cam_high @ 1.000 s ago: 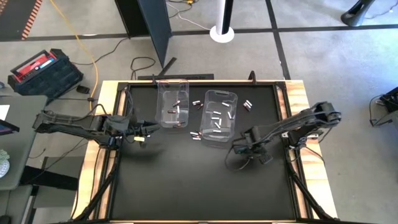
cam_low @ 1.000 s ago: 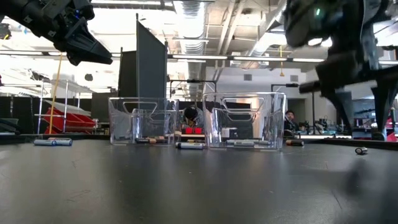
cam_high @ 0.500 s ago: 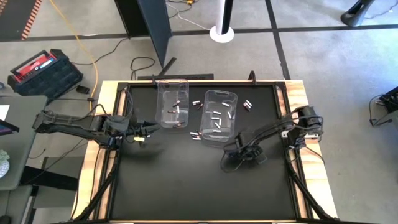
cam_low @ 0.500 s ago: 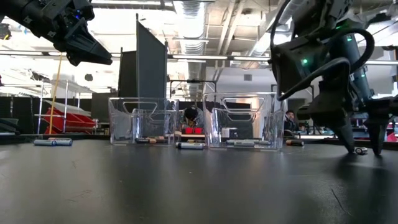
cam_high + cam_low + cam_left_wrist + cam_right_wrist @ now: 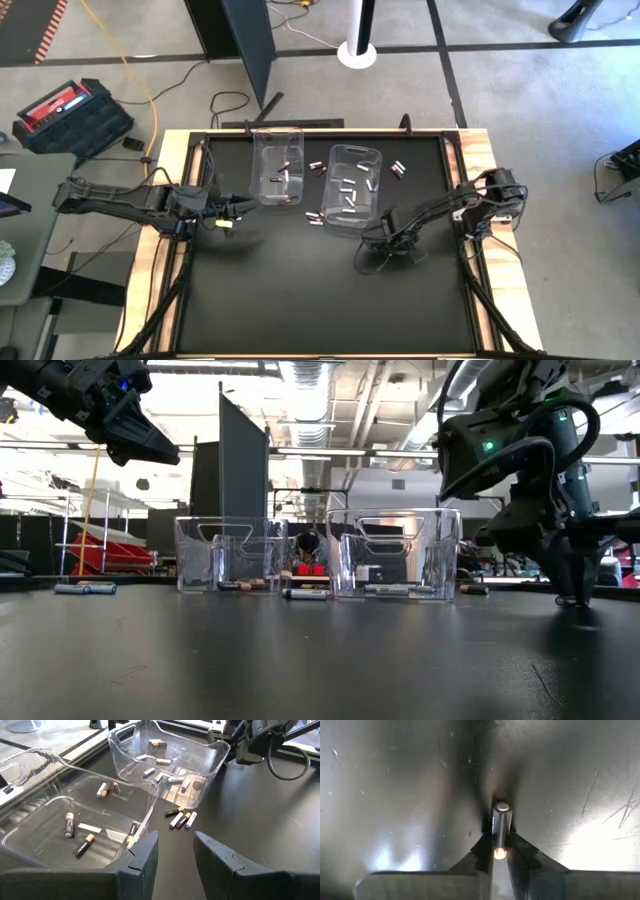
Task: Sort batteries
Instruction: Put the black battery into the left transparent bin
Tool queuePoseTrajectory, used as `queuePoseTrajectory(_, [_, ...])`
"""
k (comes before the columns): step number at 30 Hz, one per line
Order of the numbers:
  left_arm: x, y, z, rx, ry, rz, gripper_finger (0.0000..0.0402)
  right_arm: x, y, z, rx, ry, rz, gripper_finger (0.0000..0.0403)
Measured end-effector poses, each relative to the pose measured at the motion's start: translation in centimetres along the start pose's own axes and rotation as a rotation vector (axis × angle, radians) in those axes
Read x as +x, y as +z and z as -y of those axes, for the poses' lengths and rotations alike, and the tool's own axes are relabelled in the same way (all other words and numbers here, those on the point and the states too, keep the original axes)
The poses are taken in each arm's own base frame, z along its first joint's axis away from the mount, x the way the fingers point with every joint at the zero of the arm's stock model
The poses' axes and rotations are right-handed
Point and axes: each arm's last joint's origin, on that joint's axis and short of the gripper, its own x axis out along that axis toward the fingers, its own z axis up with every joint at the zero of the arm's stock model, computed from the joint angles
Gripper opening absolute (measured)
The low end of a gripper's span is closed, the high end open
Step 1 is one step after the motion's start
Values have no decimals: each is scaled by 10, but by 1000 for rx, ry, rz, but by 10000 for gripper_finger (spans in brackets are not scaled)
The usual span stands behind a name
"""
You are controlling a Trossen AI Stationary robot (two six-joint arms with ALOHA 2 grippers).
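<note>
Now my right arm has swung in from the counter's right side and come down low, where a second ago it stood higher and farther out. My right end effector (image 5: 499, 851) has closed from a wide spread onto one battery (image 5: 500, 824), a small smooth metal cylinder with a rounded cap, pinched between my two dark fingertips right at the counter (image 5: 300, 300) surface. It sits right of the middle of the counter, in front of and well to the right of the right bin.

My left arm has not moved: my left end effector (image 5: 174, 852) hangs above the left side of the counter, fingers parted with nothing between them, pointing at the left bin.

The counter is a flat matte black sheet, scuffed with fine scratches, edged in pale wood. Both bins are clear hard plastic with rounded corners and cut-out handles. The left bin (image 5: 47, 817) holds dark cells (image 5: 82, 845) with copper ends; the right bin (image 5: 200, 757) holds pale silver cells (image 5: 163, 761). More loose cells (image 5: 181, 818) lie on the counter between and beside the bins.
</note>
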Motion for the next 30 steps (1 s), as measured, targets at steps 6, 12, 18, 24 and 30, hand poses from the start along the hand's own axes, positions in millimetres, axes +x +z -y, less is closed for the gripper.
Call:
queuePoseTrajectory(6, [0,0,0,1,0,0,119,-1,0,-2,15,2,0,33])
queuePoseTrajectory(12, [0,0,0,1,0,0,119,-2,-5,-3,45,12,-53,33])
queuePoseTrajectory(18, [0,0,0,1,0,0,119,-16,-18,-4,89,15,-52,30])
queuePoseTrajectory(24, [0,0,0,1,0,0,119,-44,-40,-4,232,-2,85,33])
queuePoseTrajectory(30, [0,0,0,1,0,0,119,-87,-69,-4,423,1,253,34])
